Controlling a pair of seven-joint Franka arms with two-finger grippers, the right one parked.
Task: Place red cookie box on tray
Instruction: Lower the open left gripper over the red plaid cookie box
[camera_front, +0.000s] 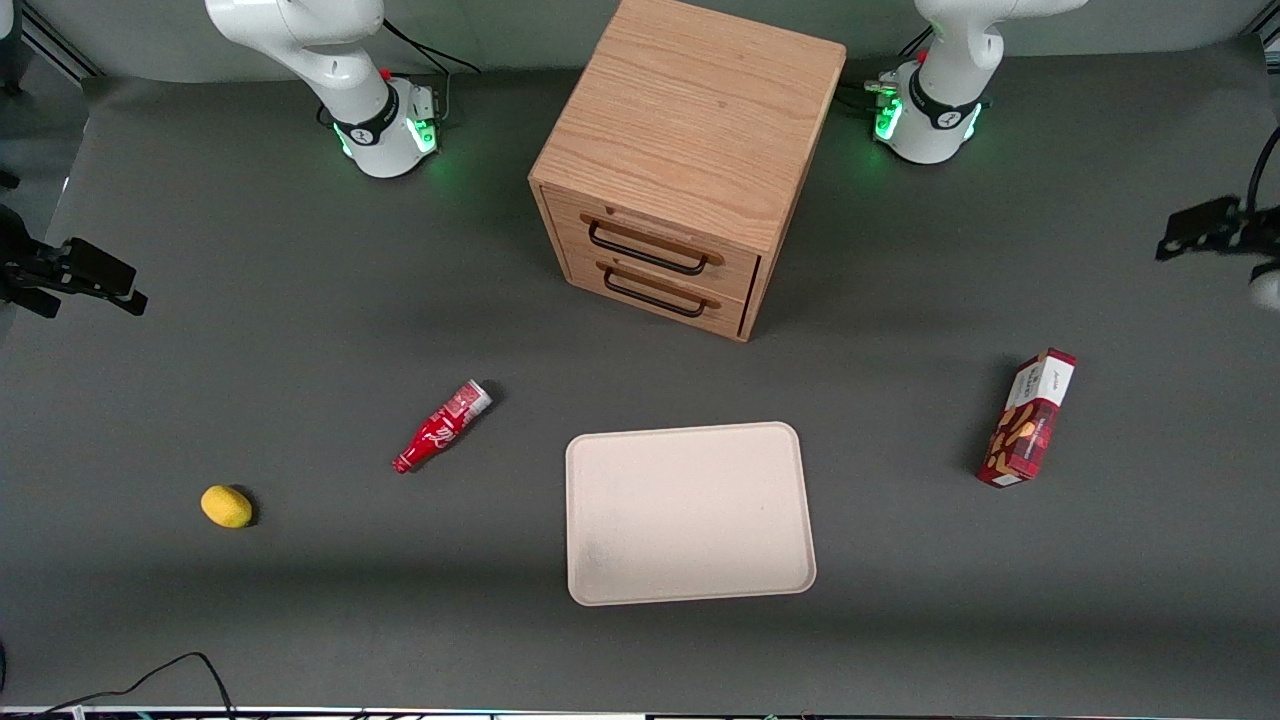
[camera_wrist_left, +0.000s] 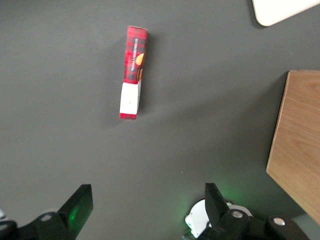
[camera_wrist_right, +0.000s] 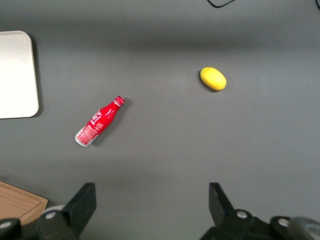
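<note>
one tray (camera_front: 690, 513) – one red cookie box (camera_front: 1028, 418); jaws (camera_wrist_left: 150, 210) open, high above

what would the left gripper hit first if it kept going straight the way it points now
Probably just bare table. The gripper hangs high with its fingers open, pointing down at the mat. The red cookie box lies off that line, apart from it, though depth is hard to judge.

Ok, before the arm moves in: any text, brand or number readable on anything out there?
Red cookie box: script on the white end panel and a line on the red side, too small to read.
Small red bottle: white script logo, unreadable.
Tray, drawer cabinet: none.
Gripper: above the table, fingers open.
</note>
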